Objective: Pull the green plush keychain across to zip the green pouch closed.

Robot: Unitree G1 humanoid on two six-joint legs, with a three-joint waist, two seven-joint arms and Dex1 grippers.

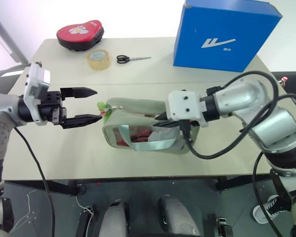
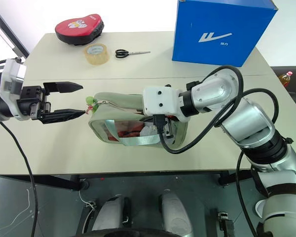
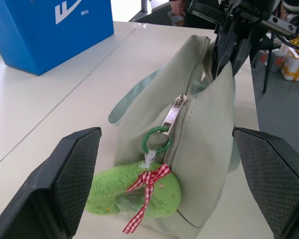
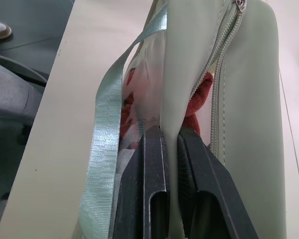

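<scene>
Spread wide and empty, the left gripper faces the green plush keychain hanging at the left end of the green pouch mid-table; the right gripper pinches the pouch's fabric edge.

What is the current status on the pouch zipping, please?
Left gripper open, level with green plush keychain, not gripping. Right gripper shut on green pouch wall. Zipper open. Nothing in the way.
</scene>
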